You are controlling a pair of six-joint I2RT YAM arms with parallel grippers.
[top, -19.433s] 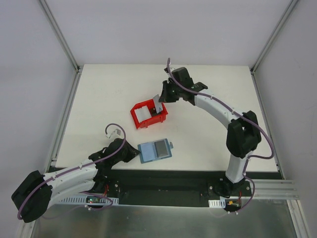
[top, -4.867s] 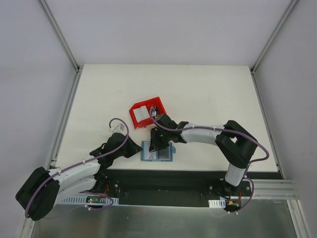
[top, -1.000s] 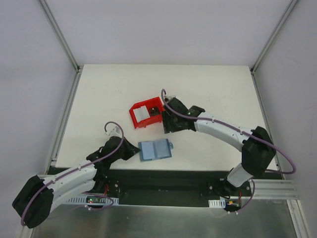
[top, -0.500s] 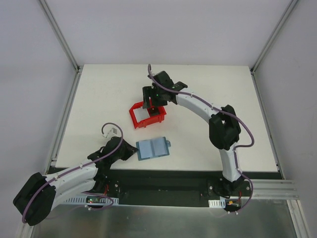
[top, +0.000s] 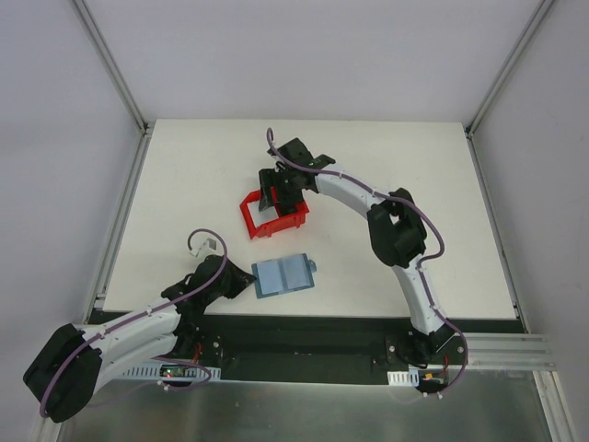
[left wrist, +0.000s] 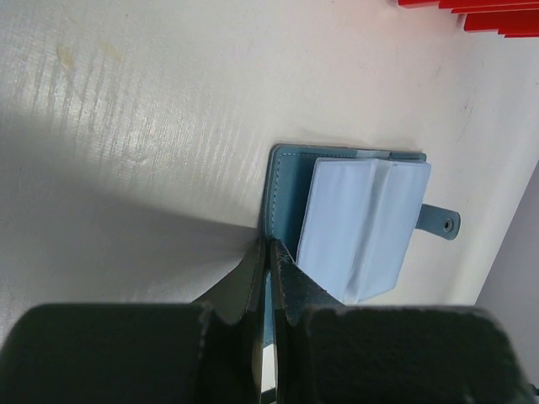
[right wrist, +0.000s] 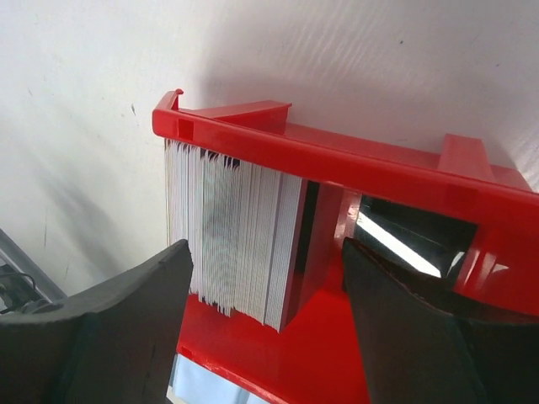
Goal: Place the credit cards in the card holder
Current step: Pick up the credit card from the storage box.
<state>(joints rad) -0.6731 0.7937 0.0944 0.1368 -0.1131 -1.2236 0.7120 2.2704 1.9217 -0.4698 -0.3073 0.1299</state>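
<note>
L claw (left wrist: 269, 251) pinches card holder (left wrist: 362, 220) edge; R claw (right wrist: 265, 328) spread wide, empty, over credit cards (right wrist: 236, 240).

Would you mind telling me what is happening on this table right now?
The left tool is shut on one edge of the teal card holder, which lies open on the table. The right tool hovers open above the red bin, lined up over the stack of credit cards standing in it. No card is gripped yet.
</note>
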